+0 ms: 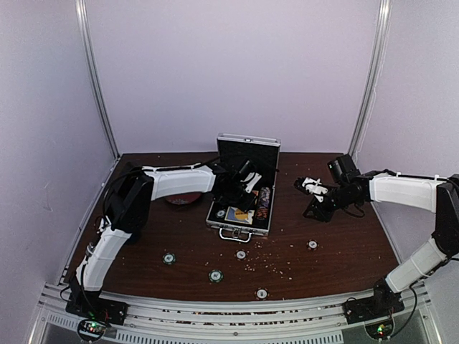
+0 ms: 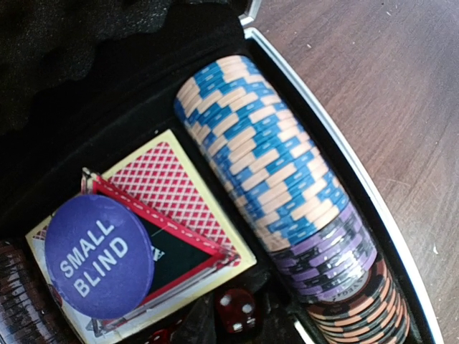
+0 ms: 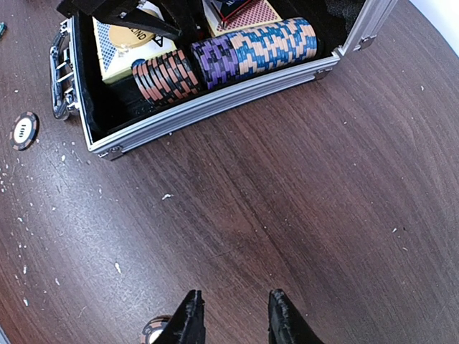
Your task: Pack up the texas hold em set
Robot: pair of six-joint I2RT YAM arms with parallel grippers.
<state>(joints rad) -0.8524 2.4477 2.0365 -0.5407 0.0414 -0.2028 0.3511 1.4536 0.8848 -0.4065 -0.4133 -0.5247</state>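
The silver case (image 1: 237, 227) lies open at the table's middle, lid upright. My left gripper (image 1: 244, 188) hangs low inside it; its fingertips just show at the bottom of the left wrist view. Below that camera a row of blue, purple and orange poker chips (image 2: 265, 165) fills one slot along the case wall (image 2: 358, 179). The pink card box (image 2: 165, 186) lies beside it with the blue "SMALL BLIND" disc (image 2: 99, 254) resting on it. A red die (image 2: 237, 309) sits in the black lining. My right gripper (image 3: 233, 315) is open over bare table, right of the case (image 3: 215, 104).
Loose chips lie on the table in front of the case (image 1: 168, 258) (image 1: 215, 275) (image 1: 241, 254), with others nearer the front edge and to the right. One chip (image 3: 154, 331) lies by my right gripper's left finger. A red plate (image 1: 183, 199) sits under the left arm. Pale crumbs dot the wood.
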